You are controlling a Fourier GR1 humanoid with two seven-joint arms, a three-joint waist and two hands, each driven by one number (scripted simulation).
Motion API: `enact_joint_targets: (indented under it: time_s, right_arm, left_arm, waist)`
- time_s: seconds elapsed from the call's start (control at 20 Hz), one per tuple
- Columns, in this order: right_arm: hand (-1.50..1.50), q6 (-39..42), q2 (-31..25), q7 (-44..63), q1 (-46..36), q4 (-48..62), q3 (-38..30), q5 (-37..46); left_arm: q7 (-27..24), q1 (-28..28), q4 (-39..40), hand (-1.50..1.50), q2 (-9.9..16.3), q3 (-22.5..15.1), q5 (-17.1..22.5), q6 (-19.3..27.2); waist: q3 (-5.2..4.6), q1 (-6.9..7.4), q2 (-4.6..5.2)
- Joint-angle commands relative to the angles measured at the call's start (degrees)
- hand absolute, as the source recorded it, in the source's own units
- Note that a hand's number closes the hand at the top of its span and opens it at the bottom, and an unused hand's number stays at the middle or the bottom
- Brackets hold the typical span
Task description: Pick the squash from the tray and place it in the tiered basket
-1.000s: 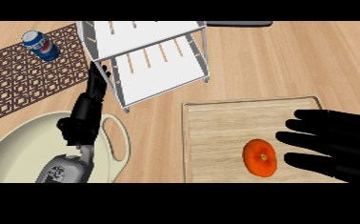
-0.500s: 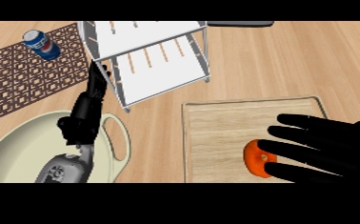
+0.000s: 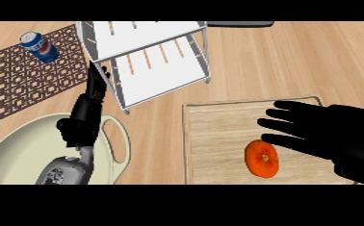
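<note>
An orange squash [image 3: 262, 159] lies on the wooden tray [image 3: 213, 138] at the lower right. My right hand [image 3: 320, 129] hovers over the tray with its fingers spread straight, the fingertips just above and to the right of the squash; I cannot tell whether they touch it. The white two-tier basket [image 3: 153, 59] stands at the upper middle, with nothing on its shelves. At the left, my left hand [image 3: 85, 114] rests with fingers pointing up, close to the basket's front left leg.
A blue soda can [image 3: 39, 47] stands on a brown patterned mat [image 3: 28, 81] at the upper left. A large cream pot [image 3: 43, 148] with a loop handle sits at the lower left, beneath my left forearm.
My right hand has moved left and a little up over the tray, ending closer above the squash. The squash, basket and left hand have stayed put.
</note>
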Motion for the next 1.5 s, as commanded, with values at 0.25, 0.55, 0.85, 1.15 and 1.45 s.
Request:
enact_joint_targets:
  time_s: [0.25,0.55,0.85,1.15,1.45]
  right_arm:
    - [-1.5,-5.21,0.25,-13.43,-2.55,12.24,6.49,5.38]
    - [-1.5,-11.04,0.11,-19.69,-2.09,19.7,9.04,7.74]
    - [-1.5,-7.43,4.62,-13.04,-5.43,17.74,13.45,9.69]
    - [-1.5,-5.75,3.01,-13.4,-2.77,15.23,12.85,9.47]
    - [-1.5,-8.04,6.84,-12.35,-4.09,19.12,15.12,13.8]
  left_arm:
    - [-0.76,-1.57,4.3,0.0,-2.12,-0.74,-2.12,-0.52]
    - [0.96,0.85,0.09,0.0,-0.3,1.22,-1.05,-2.18]
    - [1.34,2.24,-0.94,0.0,-2.13,-0.23,-2.5,-1.96]
    - [1.4,-0.4,1.99,0.0,-2.23,1.87,-3.01,-2.62]
    - [1.3,2.08,-0.62,0.0,-3.61,0.3,-3.51,-3.54]
  waist:
    - [-0.22,-0.7,-0.06]
    - [-0.21,-0.48,-0.13]
    - [-0.24,-0.37,-0.18]
    - [-0.23,-0.97,-0.22]
    - [-0.22,-0.77,-0.23]
